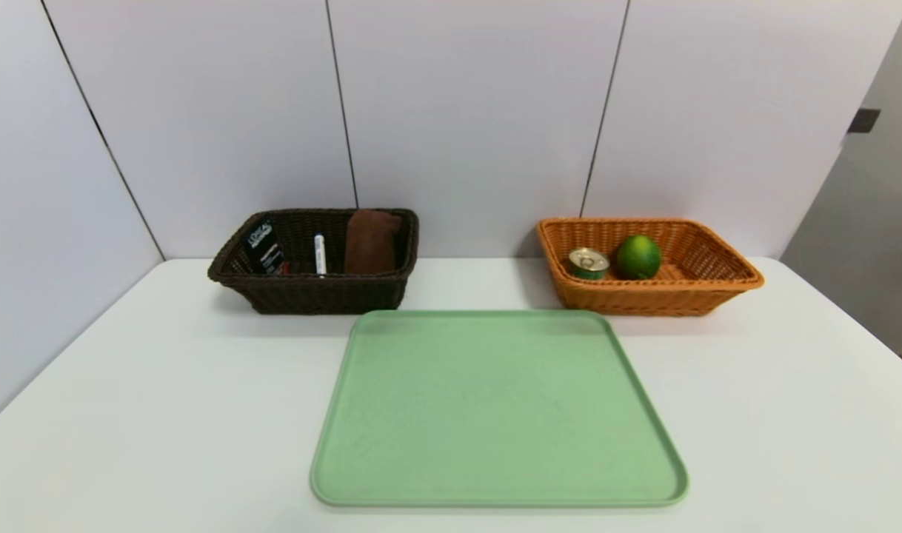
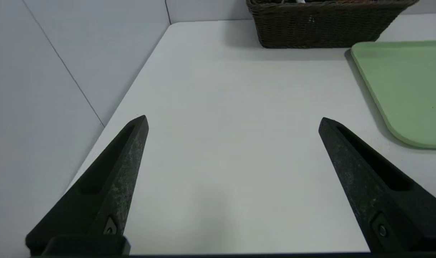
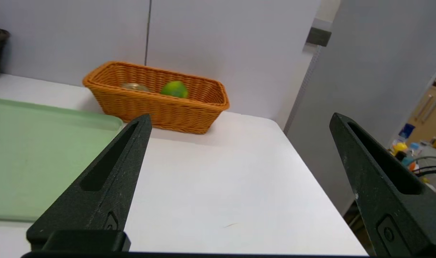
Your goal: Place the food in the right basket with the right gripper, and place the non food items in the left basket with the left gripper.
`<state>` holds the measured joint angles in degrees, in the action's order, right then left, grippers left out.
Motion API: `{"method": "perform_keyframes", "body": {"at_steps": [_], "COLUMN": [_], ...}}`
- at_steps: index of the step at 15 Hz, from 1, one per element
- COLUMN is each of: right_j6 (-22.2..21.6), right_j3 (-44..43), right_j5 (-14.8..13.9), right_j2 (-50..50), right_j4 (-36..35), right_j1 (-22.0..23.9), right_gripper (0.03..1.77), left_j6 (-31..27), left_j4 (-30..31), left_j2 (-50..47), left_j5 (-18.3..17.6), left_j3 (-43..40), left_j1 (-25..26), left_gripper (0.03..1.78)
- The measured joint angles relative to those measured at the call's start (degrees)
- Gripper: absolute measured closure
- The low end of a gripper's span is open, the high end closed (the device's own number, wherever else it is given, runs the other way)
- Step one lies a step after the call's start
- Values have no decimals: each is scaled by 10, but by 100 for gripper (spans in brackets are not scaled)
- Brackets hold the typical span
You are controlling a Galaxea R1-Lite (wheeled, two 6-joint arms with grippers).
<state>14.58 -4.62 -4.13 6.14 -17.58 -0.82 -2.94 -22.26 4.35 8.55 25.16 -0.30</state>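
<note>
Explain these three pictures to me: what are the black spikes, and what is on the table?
One picture looks down from the robot's head; the other two come from cameras on its wrists. The black spikes are the fingers of the left pincer and the right pincer, both open and holding nothing, above the white table. On it lie a bare green tray, a dark brown basket holding a tube, a marker and a brown towel, and an orange basket holding a tin can and a lime.
</note>
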Motion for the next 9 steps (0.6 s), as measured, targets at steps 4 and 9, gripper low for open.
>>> {"method": "perform_keyframes", "body": {"at_steps": [4, 9], "right_j6": [-13, -60], "right_j3": [43, 46], "right_j5": [28, 68], "right_j2": [-51, -62], "right_j4": [83, 169], "right_j1": [6, 7], "right_gripper": [9, 9], "left_j6": [-2, -15], "left_j4": [79, 252], "left_j2": [-38, -44], "left_j5": [-26, -90], "left_j3": [-111, -244], "left_j1": [0, 0], "left_gripper": [12, 12]}}
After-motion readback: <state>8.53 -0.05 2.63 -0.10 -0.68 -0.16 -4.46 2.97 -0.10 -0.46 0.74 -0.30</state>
